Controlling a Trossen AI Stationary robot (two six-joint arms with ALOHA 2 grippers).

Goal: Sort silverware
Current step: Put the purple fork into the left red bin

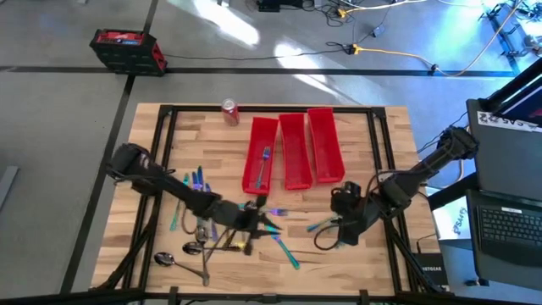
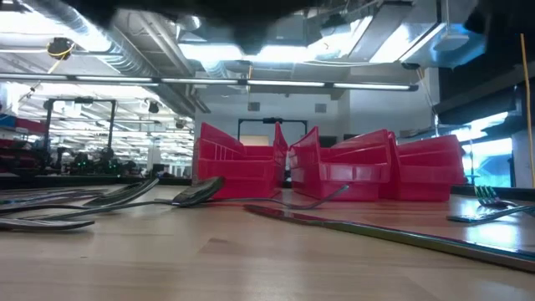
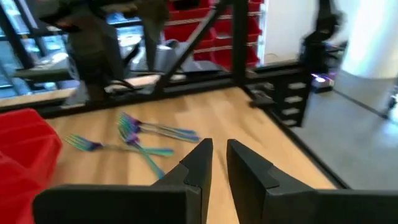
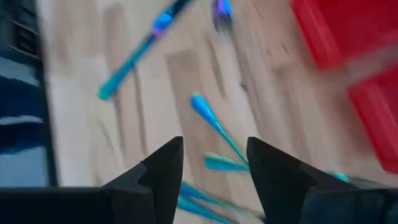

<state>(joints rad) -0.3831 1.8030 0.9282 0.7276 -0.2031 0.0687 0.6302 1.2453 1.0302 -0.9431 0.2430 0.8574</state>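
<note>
Teal slim metal forks [image 4: 214, 127] lie just ahead of the right claw [image 4: 214, 165], whose jaws gape, empty, likely lining up a grasp. Left claw [image 3: 219, 158] hovers nearly closed, empty, above the wooden table [image 3: 205, 115].

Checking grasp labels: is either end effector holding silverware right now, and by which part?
Nothing is held. Left end effector is nearly shut on air; right end effector is open above slim teal metal utensils.

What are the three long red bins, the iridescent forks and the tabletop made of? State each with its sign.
Long red bins: likely moulded plastic, with uniform glossy red, ribbed walls. Iridescent teal-purple forks: probably coated metal, thin with a rainbow sheen. Light tabletop: wood, with visible plank strips and grain.
</note>
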